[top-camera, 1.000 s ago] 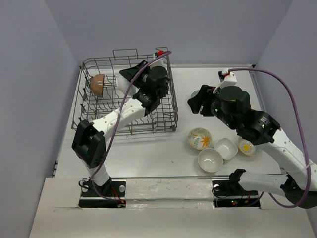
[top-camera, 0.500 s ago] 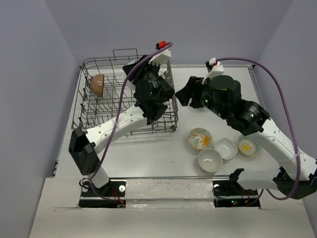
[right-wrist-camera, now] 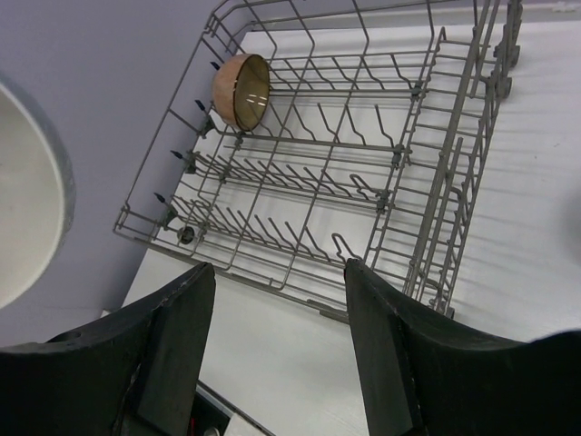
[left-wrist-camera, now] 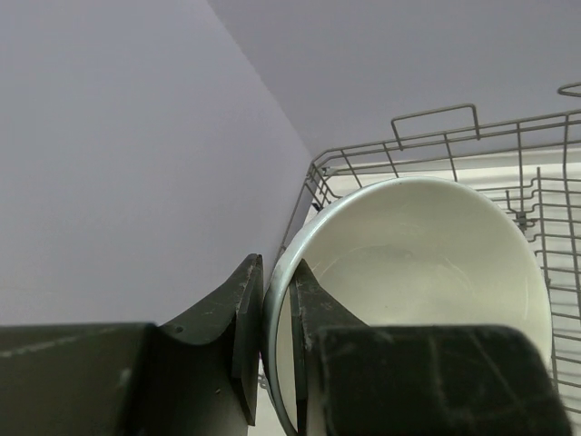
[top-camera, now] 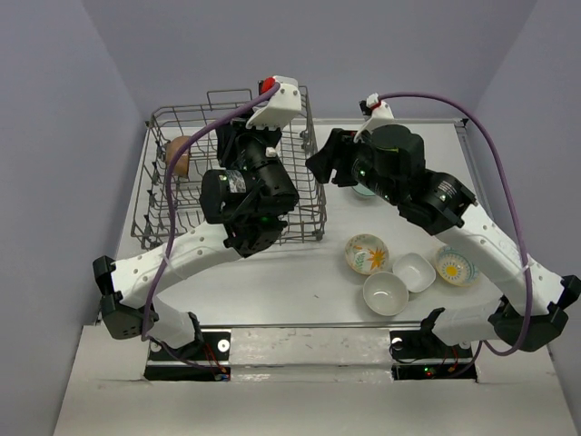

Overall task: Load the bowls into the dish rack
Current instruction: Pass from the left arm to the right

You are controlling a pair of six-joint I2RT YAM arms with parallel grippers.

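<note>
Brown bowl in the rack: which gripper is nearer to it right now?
Left. The left gripper, holding a white bowl, is over the rack, right of the brown bowl; the right gripper, open, hangs by the rack's right wall, farther off.

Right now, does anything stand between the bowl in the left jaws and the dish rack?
Nothing visible does. The white bowl hangs over the dish rack; only a brown bowl sits in its far-left corner.

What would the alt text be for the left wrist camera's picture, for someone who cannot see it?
The left gripper is clamped on the rim of a white bowl, which fills much of the view. Behind the bowl is the top of the wire dish rack, against a lilac wall.
</note>
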